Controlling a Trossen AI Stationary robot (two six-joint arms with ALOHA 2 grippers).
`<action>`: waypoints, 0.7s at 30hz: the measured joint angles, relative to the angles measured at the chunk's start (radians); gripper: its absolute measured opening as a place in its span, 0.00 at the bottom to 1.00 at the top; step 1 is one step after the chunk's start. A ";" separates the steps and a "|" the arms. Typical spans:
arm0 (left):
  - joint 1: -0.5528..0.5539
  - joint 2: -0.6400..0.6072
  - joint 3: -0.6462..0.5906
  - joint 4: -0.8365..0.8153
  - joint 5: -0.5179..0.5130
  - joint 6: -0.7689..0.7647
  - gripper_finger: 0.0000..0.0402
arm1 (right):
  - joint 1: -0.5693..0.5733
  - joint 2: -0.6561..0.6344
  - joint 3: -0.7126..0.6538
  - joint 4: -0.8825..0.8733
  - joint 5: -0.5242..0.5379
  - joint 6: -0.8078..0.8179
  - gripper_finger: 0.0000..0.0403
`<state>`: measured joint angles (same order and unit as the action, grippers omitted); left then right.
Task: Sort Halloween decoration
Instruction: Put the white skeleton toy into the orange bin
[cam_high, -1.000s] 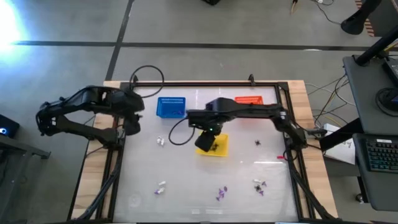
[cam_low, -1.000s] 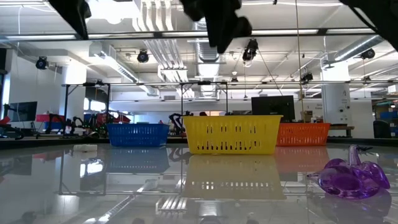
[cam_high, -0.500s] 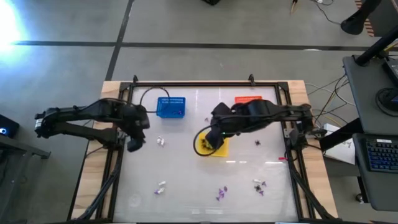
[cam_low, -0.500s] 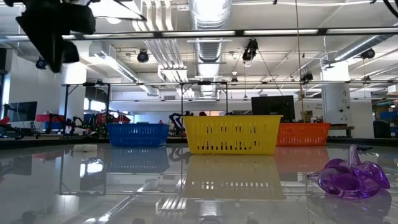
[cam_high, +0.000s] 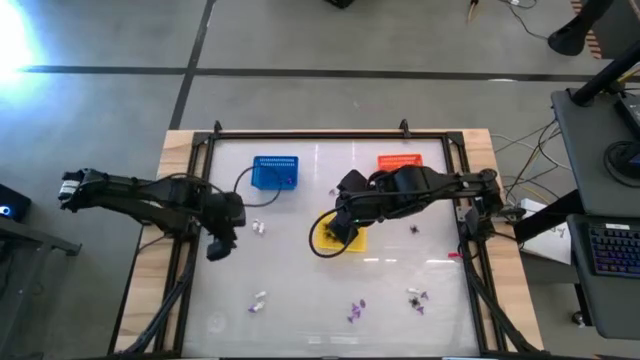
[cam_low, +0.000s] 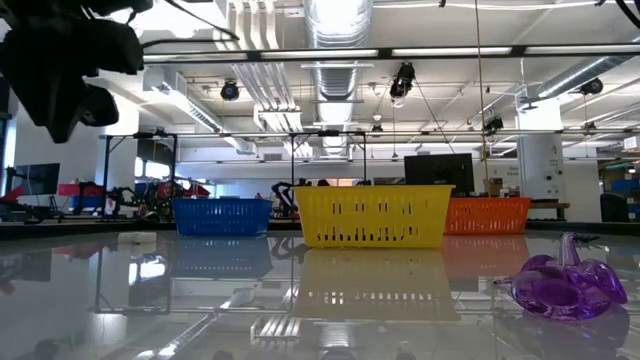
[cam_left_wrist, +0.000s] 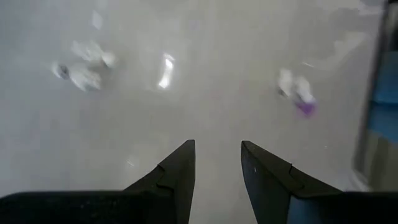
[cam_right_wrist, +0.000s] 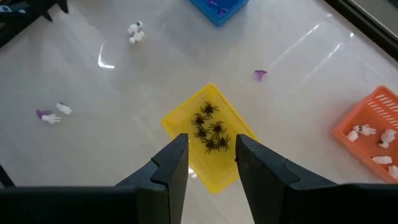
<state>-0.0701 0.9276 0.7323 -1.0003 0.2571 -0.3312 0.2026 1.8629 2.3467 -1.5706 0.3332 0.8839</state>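
Note:
The decoration lies scattered on the glossy table. A white trinket (cam_high: 258, 228) sits next to my left gripper (cam_high: 218, 245), another white one (cam_high: 258, 298) lies nearer the near edge, purple ones (cam_high: 355, 310) and a mixed cluster (cam_high: 415, 298) lie near the near edge, and a black one (cam_high: 413, 230) lies right of the yellow basket (cam_high: 345, 238). My left gripper (cam_left_wrist: 217, 144) is open above bare table, with white trinkets (cam_left_wrist: 81, 67) ahead. My right gripper (cam_right_wrist: 211, 138) is open and hovers over the yellow basket (cam_right_wrist: 208, 149), which holds several black spiders (cam_right_wrist: 210, 132).
The blue basket (cam_high: 275, 172) and the orange basket (cam_high: 400, 161) stand near the far edge; the orange one (cam_right_wrist: 373, 134) holds white trinkets. A purple trinket (cam_low: 565, 285) lies close to the low camera. A metal frame (cam_high: 320, 134) rims the table. A black cable (cam_high: 320, 240) loops by the yellow basket.
My left gripper has moved from beside the blue basket toward the table's near edge and has come lower. My right gripper has risen above the yellow basket, leaving the low view, while its arm has folded back toward the right.

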 joint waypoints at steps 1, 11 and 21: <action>-0.022 0.002 -0.004 0.025 -0.058 -0.019 0.28 | 0.000 0.000 0.000 0.000 0.000 0.003 0.31; -0.075 0.042 -0.040 0.095 -0.215 -0.101 0.28 | 0.003 -0.001 -0.002 0.000 0.000 0.005 0.31; -0.145 0.080 -0.041 0.148 -0.362 -0.065 0.28 | 0.003 -0.001 -0.025 -0.001 0.000 0.003 0.31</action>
<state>-0.2154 1.0078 0.6910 -0.8519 -0.1052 -0.3964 0.2054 1.8624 2.3220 -1.5712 0.3332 0.8867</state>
